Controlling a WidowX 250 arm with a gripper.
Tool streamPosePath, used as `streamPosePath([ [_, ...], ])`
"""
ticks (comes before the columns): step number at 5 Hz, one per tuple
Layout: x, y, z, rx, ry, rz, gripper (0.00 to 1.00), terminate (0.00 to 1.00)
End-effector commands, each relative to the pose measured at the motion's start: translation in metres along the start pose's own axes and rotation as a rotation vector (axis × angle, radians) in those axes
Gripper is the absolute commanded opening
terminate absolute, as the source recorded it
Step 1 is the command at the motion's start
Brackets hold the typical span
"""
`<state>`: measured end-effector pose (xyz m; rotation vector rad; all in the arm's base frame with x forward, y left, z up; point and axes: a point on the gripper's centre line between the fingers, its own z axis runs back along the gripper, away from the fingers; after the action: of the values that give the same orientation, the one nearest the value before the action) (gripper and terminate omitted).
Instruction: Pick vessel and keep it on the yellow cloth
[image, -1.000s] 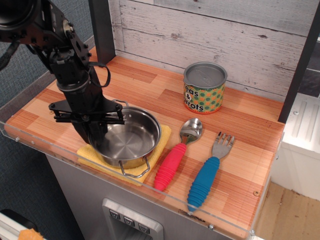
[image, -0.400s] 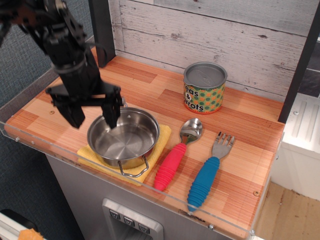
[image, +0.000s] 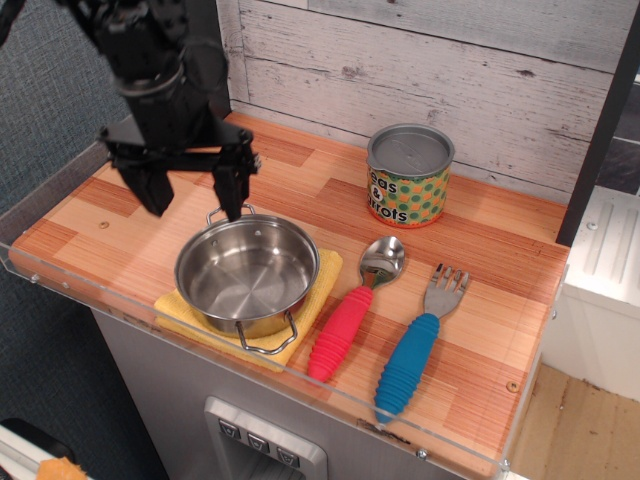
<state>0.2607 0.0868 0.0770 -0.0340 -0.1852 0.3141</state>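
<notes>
The vessel, a shiny shallow steel pot with two wire loop handles, sits upright on the yellow cloth at the front left of the wooden counter. The cloth shows around the pot's right and front sides. My gripper hangs above the counter just behind and left of the pot. Its two black fingers are spread apart and hold nothing.
A green-and-orange dotted tin can stands at the back centre. A spoon with a red handle and a fork with a blue handle lie right of the pot. A clear plastic lip edges the counter's front. A white plank wall is behind.
My gripper was around the pot's left rim, then let go, rose and moved back and away. The pot stays on the cloth.
</notes>
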Motion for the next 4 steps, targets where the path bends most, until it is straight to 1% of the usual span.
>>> streamPosePath([
  [1,0.037,-0.009,0.023,0.091,-0.059,-0.010,1.00,0.00],
  [2,0.059,-0.019,0.028,0.080,-0.072,-0.047,1.00,0.00],
  [3,0.075,-0.029,0.034,0.071,-0.087,-0.058,1.00,0.00],
  [4,0.085,-0.033,0.040,0.072,-0.104,-0.063,1.00,0.00],
])
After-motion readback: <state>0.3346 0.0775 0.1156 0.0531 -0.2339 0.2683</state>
